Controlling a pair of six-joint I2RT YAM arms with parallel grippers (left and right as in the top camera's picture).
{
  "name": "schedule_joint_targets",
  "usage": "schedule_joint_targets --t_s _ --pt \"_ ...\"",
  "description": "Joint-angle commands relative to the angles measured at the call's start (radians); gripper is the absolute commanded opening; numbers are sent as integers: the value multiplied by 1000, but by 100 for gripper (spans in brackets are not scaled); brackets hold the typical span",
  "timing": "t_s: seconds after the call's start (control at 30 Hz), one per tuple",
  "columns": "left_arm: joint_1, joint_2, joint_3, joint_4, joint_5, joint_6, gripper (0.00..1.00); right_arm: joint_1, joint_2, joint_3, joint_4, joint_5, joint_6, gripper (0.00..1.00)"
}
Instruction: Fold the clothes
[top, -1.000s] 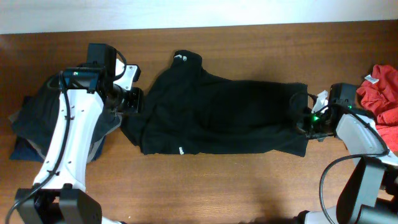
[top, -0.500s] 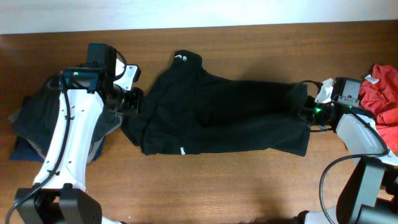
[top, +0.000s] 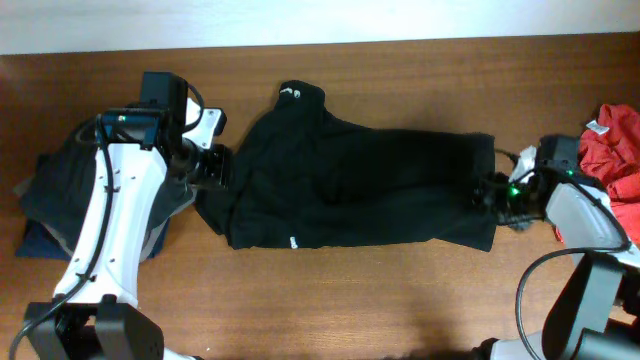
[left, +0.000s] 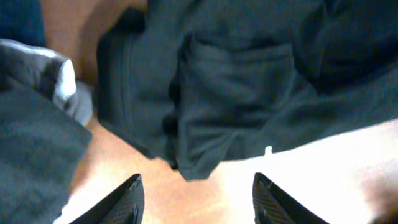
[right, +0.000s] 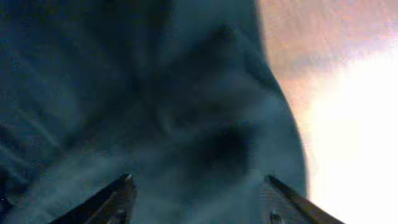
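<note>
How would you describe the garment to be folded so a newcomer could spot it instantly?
Look at the middle of the wooden table. The black garment lies spread there, with a small white neck tag, unlike the grey pile at left and red cloth at right.

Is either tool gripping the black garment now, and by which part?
Nothing is held. The left tool is open by the left edge of the black garment; the right tool is open over its right end, no cloth pinched.
</note>
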Motion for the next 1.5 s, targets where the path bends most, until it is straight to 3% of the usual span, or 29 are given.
schedule_joint_targets --t_s 0.0,0.3,0.5,0.7,1.1,1.2,1.27,1.3,1.4,1.47 --pt "-1 -6 -50 -13 4 12 56 -43 -8 12 -69 12 0 72" --pt "-1 -6 -293 131 109 12 54 -111 -8 11 -159 -71 -30 76" --pt "-1 -6 -408 256 56 11 54 -113 -8 11 -203 -68 -29 78" --pt "-1 -6 -481 356 53 1 40 -113 -8 11 -219 -58 -30 80" --pt "-1 -1 -542 467 12 -4 44 -113 -8 11 -227 -60 -82 80" --pt "-1 10 -542 469 35 -3 31 -113 -8 11 -232 -59 -82 80" --pt "-1 14 -542 470 66 -4 14 -113 -8 11 -224 -51 -82 80" --pt "-1 14 -542 469 68 -8 2 -113 -8 11 -221 -43 -82 79" --pt "0 14 -541 473 67 -32 0 -113 -8 11 -222 -30 -82 66" --pt "3 14 -540 477 63 -34 0 -113 -8 11 -224 6 -81 47"
